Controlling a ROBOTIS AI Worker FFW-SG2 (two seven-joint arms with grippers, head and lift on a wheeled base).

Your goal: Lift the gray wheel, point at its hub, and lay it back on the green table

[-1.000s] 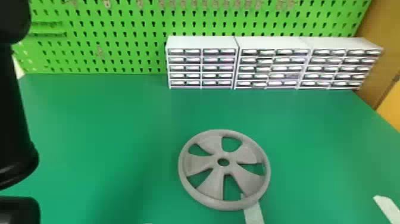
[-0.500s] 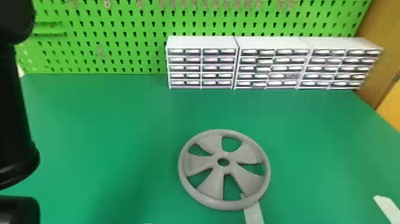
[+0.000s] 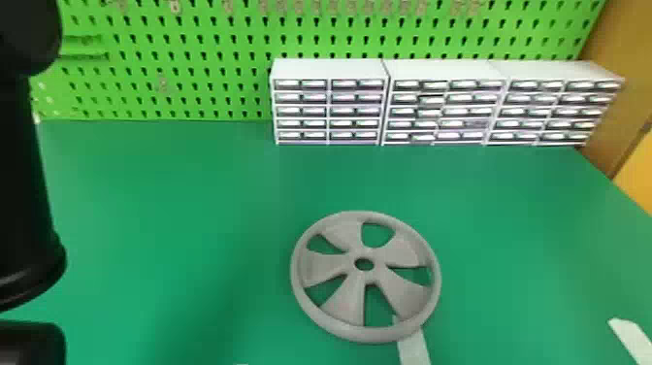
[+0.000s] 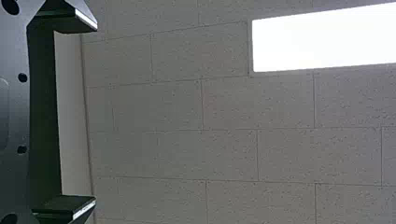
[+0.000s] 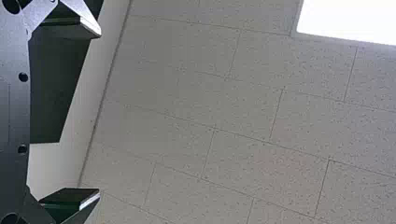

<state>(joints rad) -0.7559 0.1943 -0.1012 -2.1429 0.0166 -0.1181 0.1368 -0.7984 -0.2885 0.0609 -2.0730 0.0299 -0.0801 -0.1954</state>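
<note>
The gray wheel (image 3: 331, 314) lies flat on the green table (image 3: 160, 208), a little right of the middle in the head view, with its round hub hole facing up. At the left edge of the head view stands the black left arm (image 3: 24, 194), well away from the wheel. In the left wrist view my left gripper (image 4: 96, 114) is open, with only ceiling beyond its wide-apart fingers. The right wrist view has my right gripper (image 5: 99, 112) likewise open toward the ceiling, holding nothing.
White drawer cabinets (image 3: 330, 70) stand in a row at the table's back, before a green pegboard (image 3: 194, 43). A pale strip (image 3: 414, 347) touches the wheel's near rim, and another strip (image 3: 633, 340) lies at the right. A brown panel (image 3: 616, 107) borders the right side.
</note>
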